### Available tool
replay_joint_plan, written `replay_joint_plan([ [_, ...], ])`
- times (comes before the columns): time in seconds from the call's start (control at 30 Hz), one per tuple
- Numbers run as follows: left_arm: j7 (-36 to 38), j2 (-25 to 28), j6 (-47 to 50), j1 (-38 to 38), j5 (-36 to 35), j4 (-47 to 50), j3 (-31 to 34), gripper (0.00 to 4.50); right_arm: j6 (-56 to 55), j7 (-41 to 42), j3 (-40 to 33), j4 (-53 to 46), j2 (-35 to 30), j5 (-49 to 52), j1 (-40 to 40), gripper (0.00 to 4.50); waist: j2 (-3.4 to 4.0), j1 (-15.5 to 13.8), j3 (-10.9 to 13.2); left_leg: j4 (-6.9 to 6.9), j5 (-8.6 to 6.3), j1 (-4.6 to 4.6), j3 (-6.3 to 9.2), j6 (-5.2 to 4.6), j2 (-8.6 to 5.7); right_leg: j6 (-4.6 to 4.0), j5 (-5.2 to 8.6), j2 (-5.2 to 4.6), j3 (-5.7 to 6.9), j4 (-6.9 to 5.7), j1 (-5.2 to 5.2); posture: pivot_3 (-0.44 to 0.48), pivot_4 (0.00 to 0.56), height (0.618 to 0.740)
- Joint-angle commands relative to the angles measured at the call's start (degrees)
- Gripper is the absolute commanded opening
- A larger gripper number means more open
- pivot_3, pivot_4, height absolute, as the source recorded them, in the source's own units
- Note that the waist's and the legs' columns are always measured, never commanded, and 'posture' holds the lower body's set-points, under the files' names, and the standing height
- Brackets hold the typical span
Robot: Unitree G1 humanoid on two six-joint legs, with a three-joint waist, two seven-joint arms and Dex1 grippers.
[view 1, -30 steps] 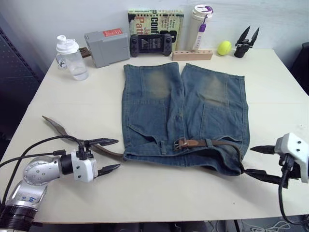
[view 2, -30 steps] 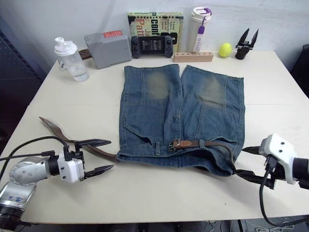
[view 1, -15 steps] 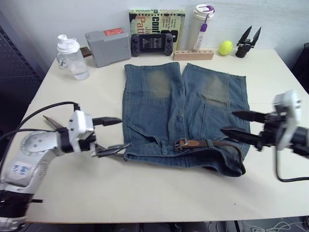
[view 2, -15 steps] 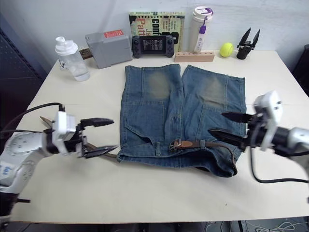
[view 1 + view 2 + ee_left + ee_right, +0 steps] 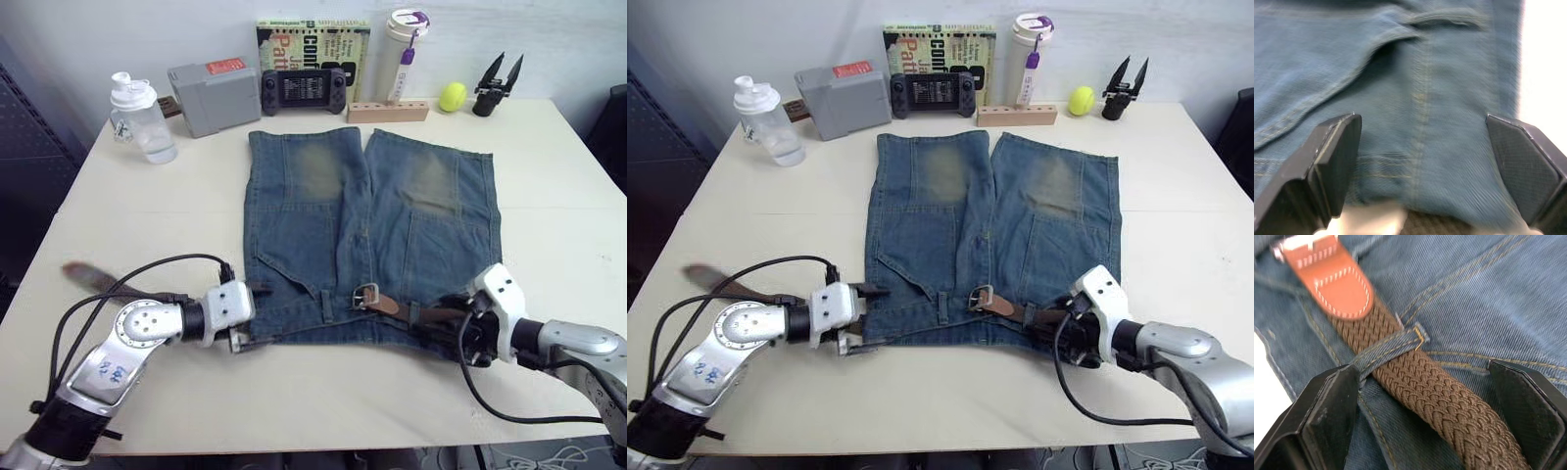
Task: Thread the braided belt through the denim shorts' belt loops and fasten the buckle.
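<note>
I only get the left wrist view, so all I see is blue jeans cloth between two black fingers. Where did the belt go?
Observer: The braided belt runs under a belt loop, between the open right pincer's fingers.
Operator: Where's the buckle?
Observer: The buckle lies near the middle of the denim shorts' waistband.
Operator: Is my pincer close to it?
Observer: No, the left pincer is open at the waistband's left corner, apart from the buckle.
</note>
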State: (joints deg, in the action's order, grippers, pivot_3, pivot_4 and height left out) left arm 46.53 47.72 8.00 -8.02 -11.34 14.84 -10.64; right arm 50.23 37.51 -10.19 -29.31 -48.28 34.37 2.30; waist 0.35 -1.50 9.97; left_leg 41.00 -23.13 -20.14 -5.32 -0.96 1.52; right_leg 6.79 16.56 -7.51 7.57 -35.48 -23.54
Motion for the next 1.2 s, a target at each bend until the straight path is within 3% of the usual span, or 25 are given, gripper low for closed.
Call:
replay_joint_plan([
  [0.03,0.15,-3.74,1.75,-5.19,-1.7,-4.64,2.42,4.43,-2.01,0.28,-1.61,1.83,1.95,1.22,-5.34,4.46,0.0,-0.06,0.0,0.07,0.0,0.0,0.02,0.0,0.0,0.0,0.0,-0.01,0.01,-0.03,0.04,0.0,0.15,0.731],
  [0.2,1.57,-8.82,7.17,-17.33,-6.88,-15.25,5.98,4.43,-1.53,1.59,-6.44,11.5,2.77,5.61,-18.45,4.46,-0.02,-0.02,0.01,0.14,0.0,-0.1,0.03,0.0,-0.01,0.0,0.0,0.0,0.04,-0.09,-0.05,0.0,0.15,0.731],
  [0.43,5.65,-13.21,10.92,-25.25,-8.64,-26.78,5.7,4.43,-2.65,-2.42,3.77,26.07,3.43,-5.79,-27.62,4.46,-0.06,0.15,-0.01,0.12,0.0,-0.11,0.01,-0.01,-0.05,0.02,-0.01,0.02,0.09,-0.09,-0.06,0.0,0.15,0.731],
  [0.53,11.19,-10.68,12.21,-24.23,-11.45,-23.92,6.56,4.43,-2.7,-4.02,5.01,28.88,4.5,-7.6,-29.01,4.46,-0.06,0.19,-0.01,0.05,0.0,-0.08,0.03,-0.01,-0.04,0.02,-0.01,0.02,0.12,-0.09,-0.06,0.0,0.15,0.731],
  [0.7,23.0,-0.33,14.17,-17.35,-16.94,-13.52,10.82,4.43,-2.7,-4.89,4.38,29.39,5.27,-8.07,-30.3,4.46,-0.07,0.88,0.0,0.07,0.0,-0.21,-0.01,-0.01,-0.02,0.01,-0.01,0.0,0.15,-0.12,-0.21,0.0,0.15,0.731],
  [0.8,23.53,2.59,14.23,-14.95,-17.1,-10.85,13.01,4.43,-3.82,-4.09,4.45,28.78,5.65,-8.63,-30.42,4.46,-0.08,1.68,0.02,-0.01,0.0,-0.27,0.03,0.0,0.04,0.01,0.0,0.01,0.17,-0.08,-0.27,0.0,0.15,0.731],
  [0.93,19.87,3.96,16.81,-9.14,-18.34,-6.07,18.51,4.43,-5.45,-1.53,3.04,23.66,6.35,-6.5,-28.83,4.46,-0.05,1.56,0.04,0.03,0.0,-0.26,0.02,0.0,0.03,0.0,0.0,-0.02,0.11,-0.05,-0.24,0.0,0.15,0.731],
  [1.1,4.08,-1.66,26.51,-1.12,-22.92,0.99,30.97,4.43,-7.54,6.88,-2.86,10.56,8.03,4.29,-22.55,4.46,-0.05,1.47,0.05,-0.02,0.0,-0.28,0.11,0.0,0.11,0.0,0.0,0.0,0.12,-0.02,-0.24,0.0,0.15,0.731],
  [1.2,-6.86,-7.18,35.76,4.03,-29.31,4.75,40.66,4.43,-7.42,11.88,-4.1,4.85,7.14,9.4,-18.58,4.46,-0.06,1.44,0.05,0.0,0.0,-0.23,0.2,0.0,0.2,0.01,0.0,-0.05,0.04,-0.06,-0.23,0.0,0.15,0.731],
])
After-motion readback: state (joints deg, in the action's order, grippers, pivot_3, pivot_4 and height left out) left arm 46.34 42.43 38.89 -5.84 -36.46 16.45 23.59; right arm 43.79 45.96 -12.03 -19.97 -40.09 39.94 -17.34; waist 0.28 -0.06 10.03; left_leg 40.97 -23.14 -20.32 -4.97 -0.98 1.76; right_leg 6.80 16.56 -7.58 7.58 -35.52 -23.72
